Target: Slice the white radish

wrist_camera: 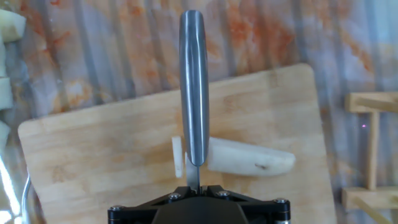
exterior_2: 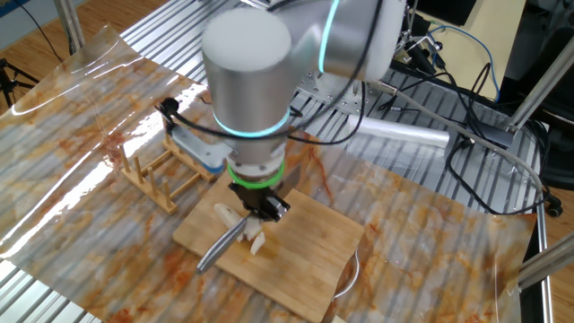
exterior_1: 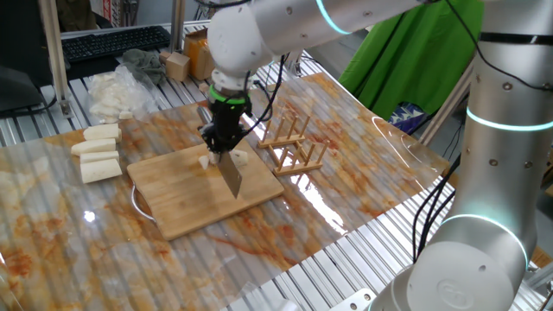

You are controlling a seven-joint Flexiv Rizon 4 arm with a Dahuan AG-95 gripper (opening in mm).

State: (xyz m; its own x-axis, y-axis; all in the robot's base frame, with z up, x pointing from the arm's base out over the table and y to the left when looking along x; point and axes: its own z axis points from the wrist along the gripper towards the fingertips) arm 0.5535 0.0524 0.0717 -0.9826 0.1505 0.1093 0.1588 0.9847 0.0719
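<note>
The gripper (exterior_1: pixel 219 149) is closed tight on the blade of a knife (exterior_1: pixel 230 172), and the steel blade points down toward the wooden cutting board (exterior_1: pixel 186 199) from a little above it. The white radish (wrist_camera: pixel 249 158) lies on the board under the blade, with one thin slice (wrist_camera: pixel 178 155) already cut off and standing just beside its flat end, on the other side of the blade. I cannot read any brand, label or writing on the knife, the board, the arm, or the wooden rack (exterior_1: pixel 292 145) that stands near the board.
</note>
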